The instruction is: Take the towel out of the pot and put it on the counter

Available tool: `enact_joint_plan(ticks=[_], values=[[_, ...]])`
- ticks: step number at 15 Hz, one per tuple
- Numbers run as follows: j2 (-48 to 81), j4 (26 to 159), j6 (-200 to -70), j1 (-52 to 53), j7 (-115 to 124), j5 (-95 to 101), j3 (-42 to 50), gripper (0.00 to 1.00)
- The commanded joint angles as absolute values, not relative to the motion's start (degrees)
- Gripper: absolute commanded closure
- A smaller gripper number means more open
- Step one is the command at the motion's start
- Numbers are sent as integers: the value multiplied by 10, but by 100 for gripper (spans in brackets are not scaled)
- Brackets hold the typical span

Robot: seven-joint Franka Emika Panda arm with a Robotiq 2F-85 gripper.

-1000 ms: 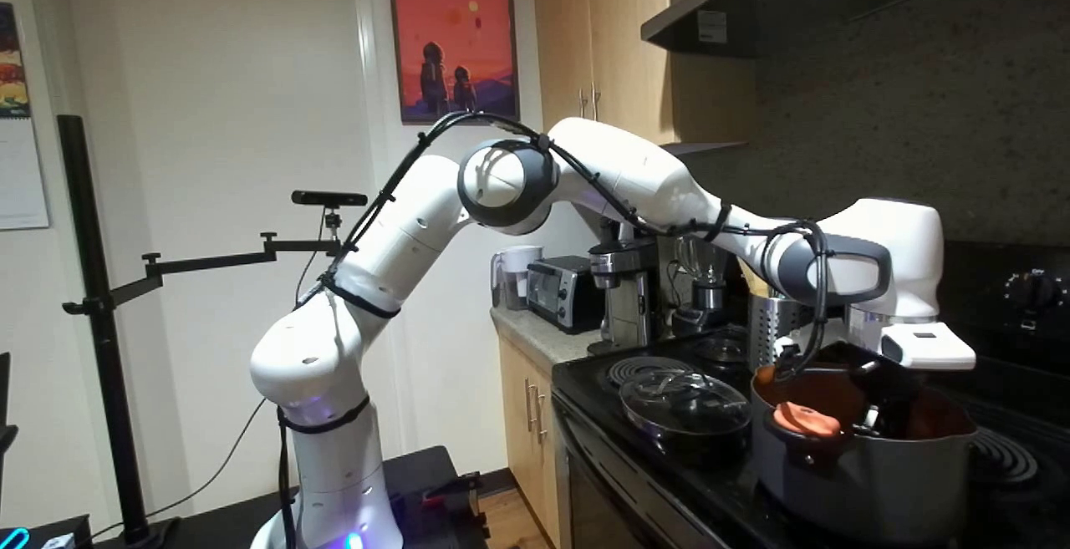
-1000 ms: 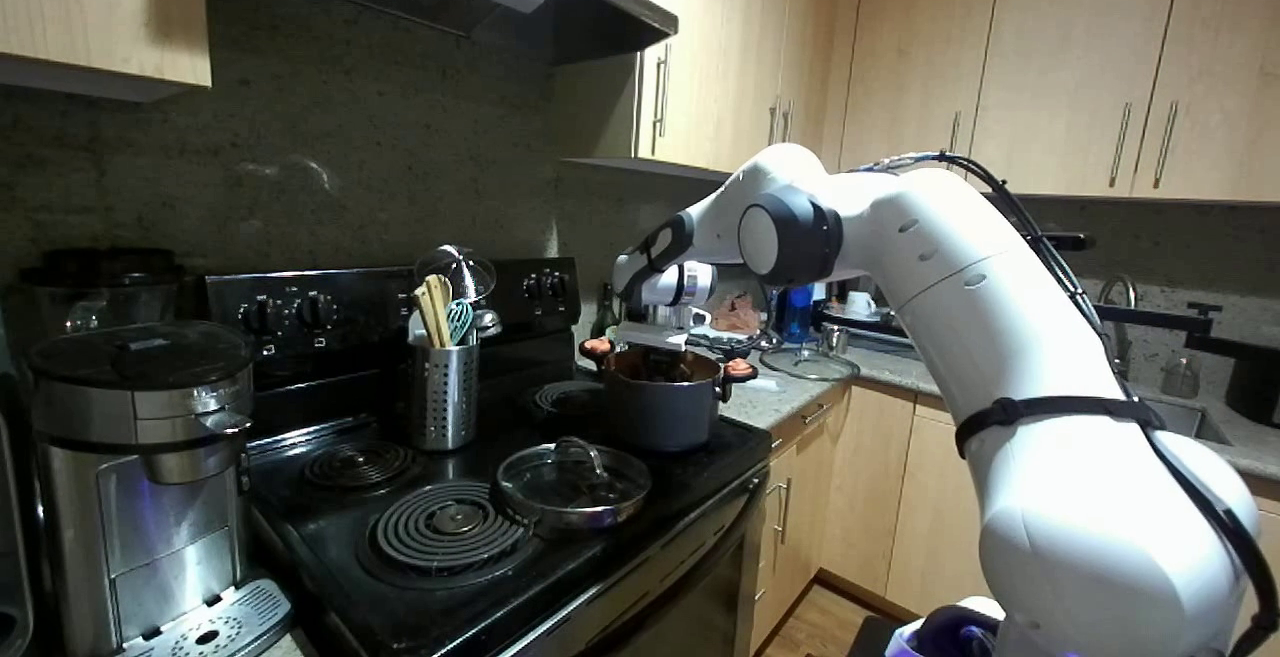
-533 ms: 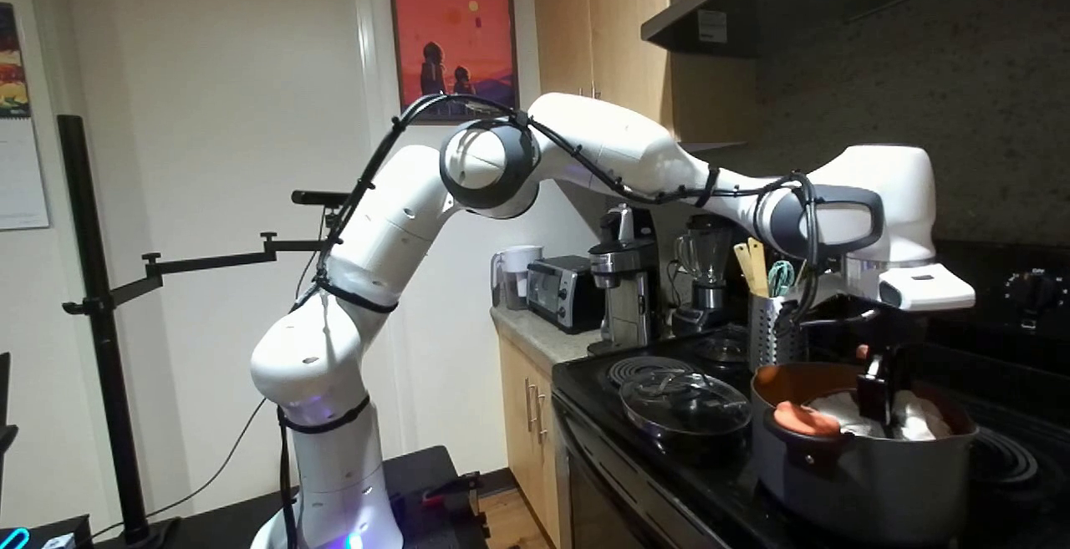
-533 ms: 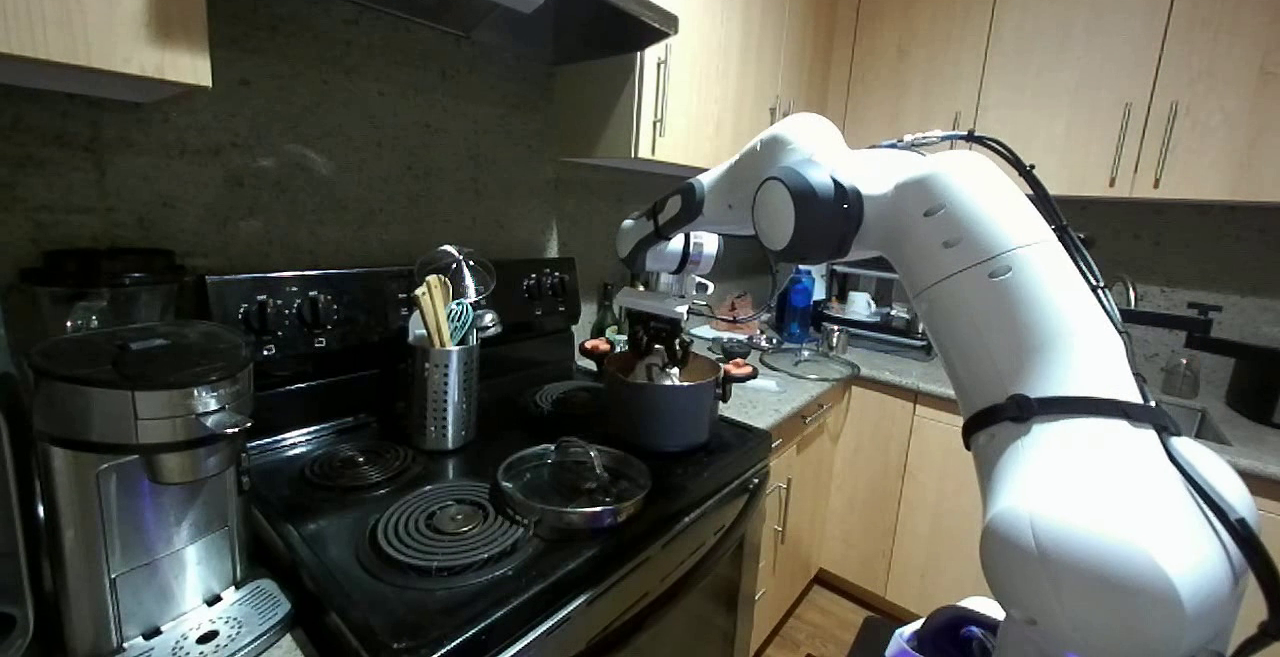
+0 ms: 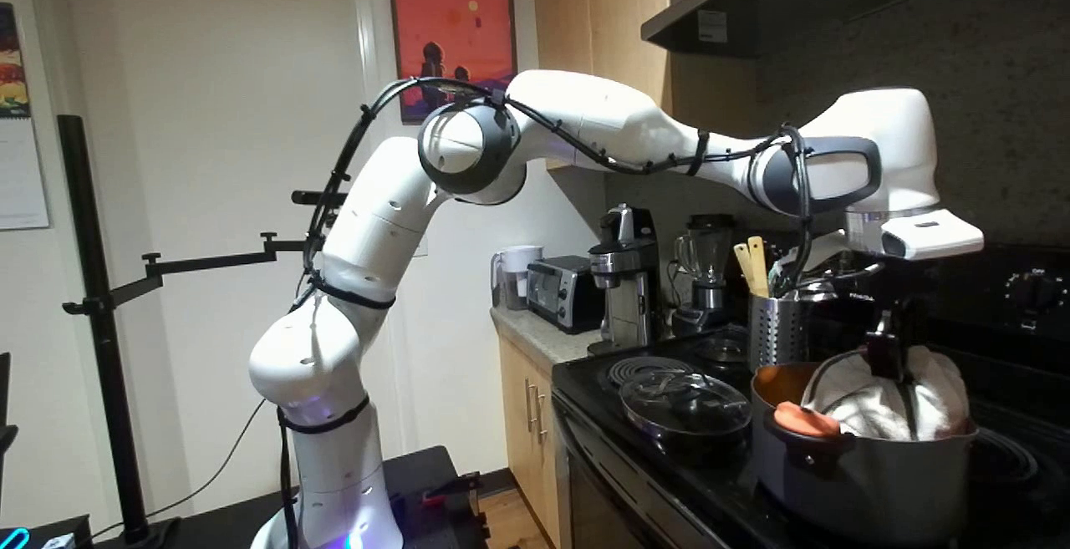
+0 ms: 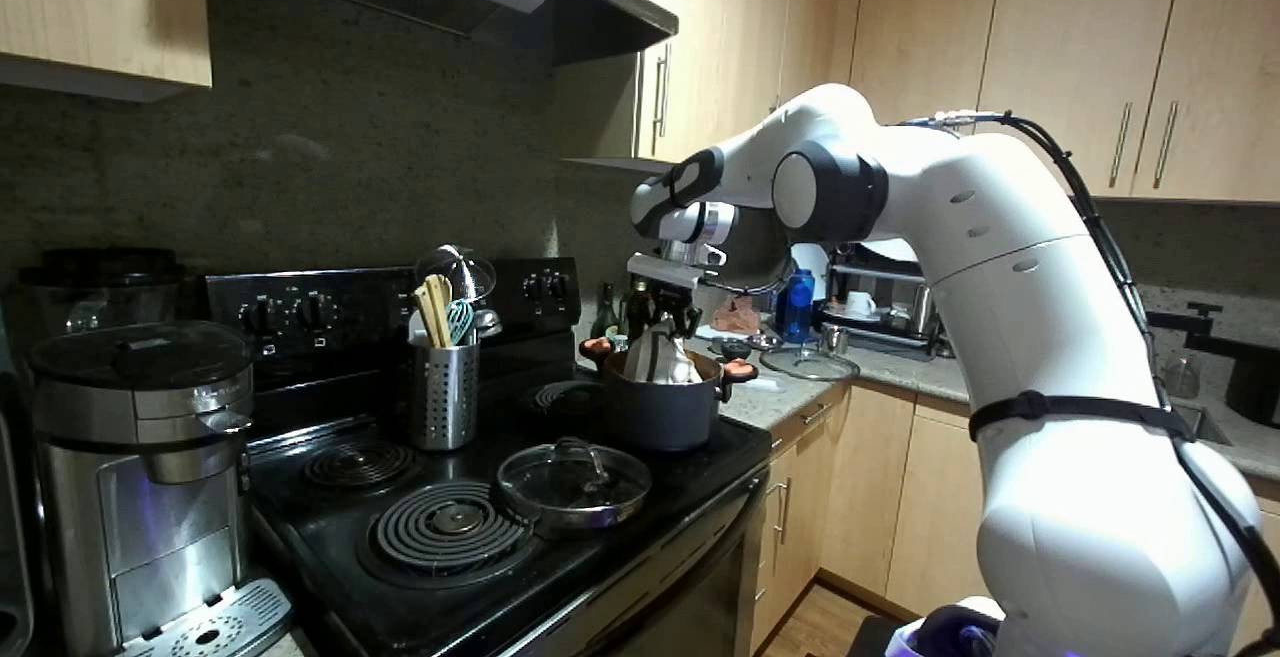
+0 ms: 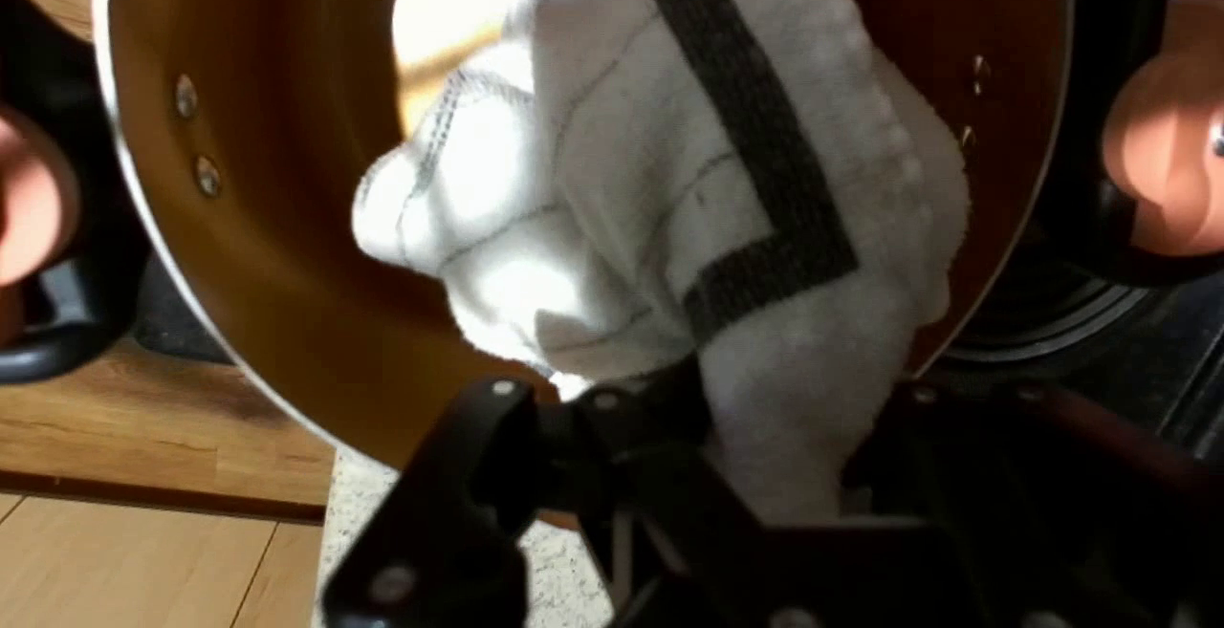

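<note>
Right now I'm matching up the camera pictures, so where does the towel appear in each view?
In an exterior view: the towel is at lower right, sticking up above the rim of the pot.
In an exterior view: the towel is just below the picture's middle.
Wrist view: the towel fills the upper middle, pinched in the claw.
Shared landmark: the pot, visible in all three views.

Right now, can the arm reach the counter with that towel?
Probably not straight across: the gripper holds the towel, but the towel's lower part hangs inside the pot, whose wall would likely block it. From higher, the counter looks reachable.
</note>
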State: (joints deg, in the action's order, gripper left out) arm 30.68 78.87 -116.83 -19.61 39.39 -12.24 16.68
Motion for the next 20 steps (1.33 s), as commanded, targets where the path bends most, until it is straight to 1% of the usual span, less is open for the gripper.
enact_joint_plan(ticks=[1, 6, 12, 20], values=[[287, 771, -1138, -214, 379, -135, 163, 96], [280, 711, -1107, -250, 359, -159, 163, 96], [312, 603, -1057, -311, 337, -196, 165, 96], [429, 456, -1020, -372, 377, -208, 162, 96]])
